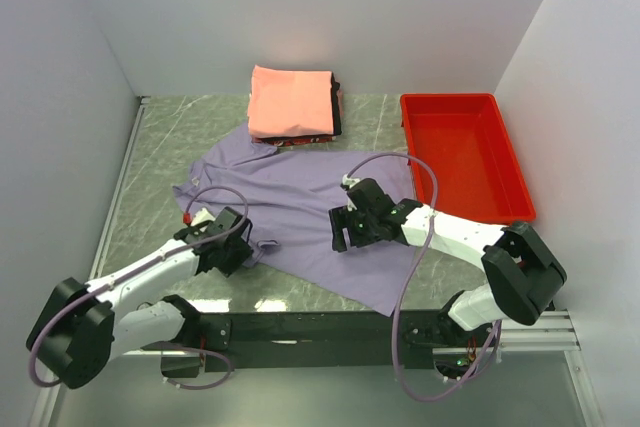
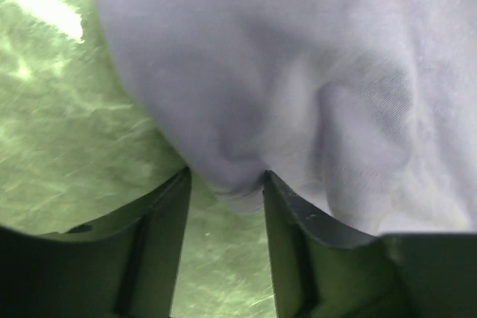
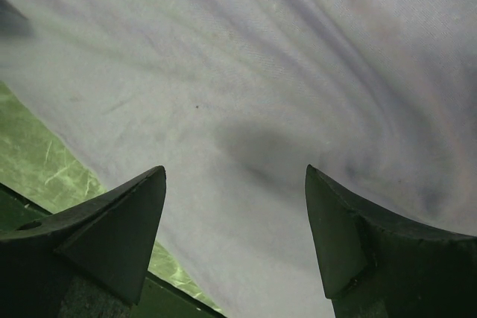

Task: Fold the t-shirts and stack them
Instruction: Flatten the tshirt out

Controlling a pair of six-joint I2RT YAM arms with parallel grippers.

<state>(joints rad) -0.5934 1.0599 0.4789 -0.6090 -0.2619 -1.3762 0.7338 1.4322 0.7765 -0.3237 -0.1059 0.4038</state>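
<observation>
The lavender shirt (image 1: 300,197) is spread flat on the table (image 1: 160,157), with its long axis running from the collar at the left edge down to the hem at the near right. The left gripper (image 1: 238,245) is set at the shirt's near-left edge. In its wrist view the fingers (image 2: 160,221) are still closing with a small fold of cloth between them, so that edge is judged not yet to be held. The right gripper (image 1: 348,230) is placed over the middle of the shirt, towards the near hem. Its fingers (image 3: 119,221) are spread wide above the cloth and nothing is held.

The coming fold is judged to depend on this: cloth lies directly under the right gripper, while only an edge is reached by the left.

The cloth is seen to be thin and soft, lightly wrinkled, with one layer lying loosely. The stack is topped by a salmon-pink rectangle, with black and dark red showing beneath.
</observation>
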